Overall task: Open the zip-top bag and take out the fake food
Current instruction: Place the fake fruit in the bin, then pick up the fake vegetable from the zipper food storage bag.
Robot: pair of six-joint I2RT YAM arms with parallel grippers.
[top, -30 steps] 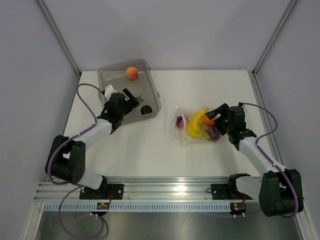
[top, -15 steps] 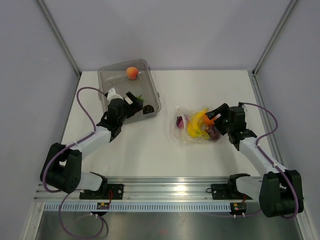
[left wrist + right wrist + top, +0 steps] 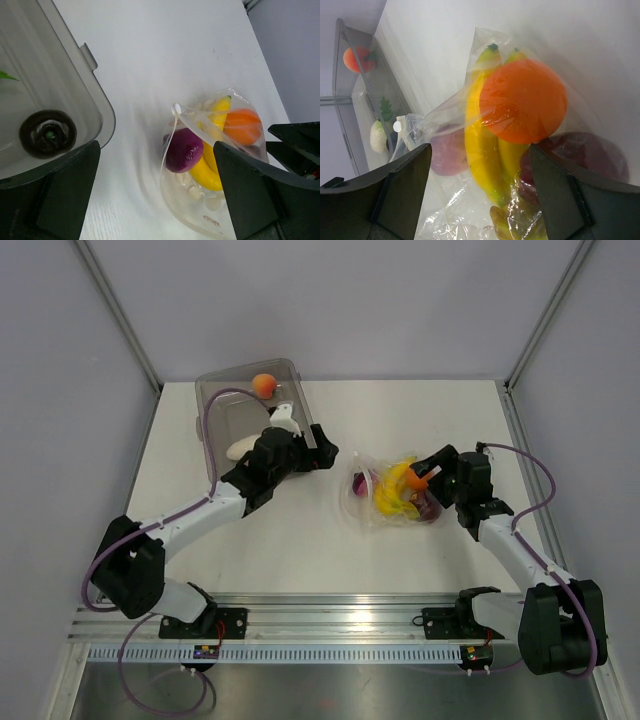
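Now the left gripper [image 3: 318,447], jaws wide and empty, has swung from the tub [image 3: 215,425] at 11 o'clock toward the zip-top bag [image 3: 362,510] at 3 o'clock, where the right gripper [image 3: 428,478] sets wide jaws around the bagged orange [image 3: 522,100], seemingly without gripping it, so another fetch likely begins.

No readable text, label or number anywhere; a faint speck on the zip-top bag [image 3: 186,197], possibly print.

On the surface [image 3: 300,540], the tub [image 3: 232,376] sits back left holding the peach [image 3: 264,385], radish [image 3: 243,448] and a round piece [image 3: 48,134], with the zip-top bag [image 3: 378,516] to its right enclosing a banana bunch [image 3: 393,495], orange [image 3: 242,126] and apple [image 3: 184,149].
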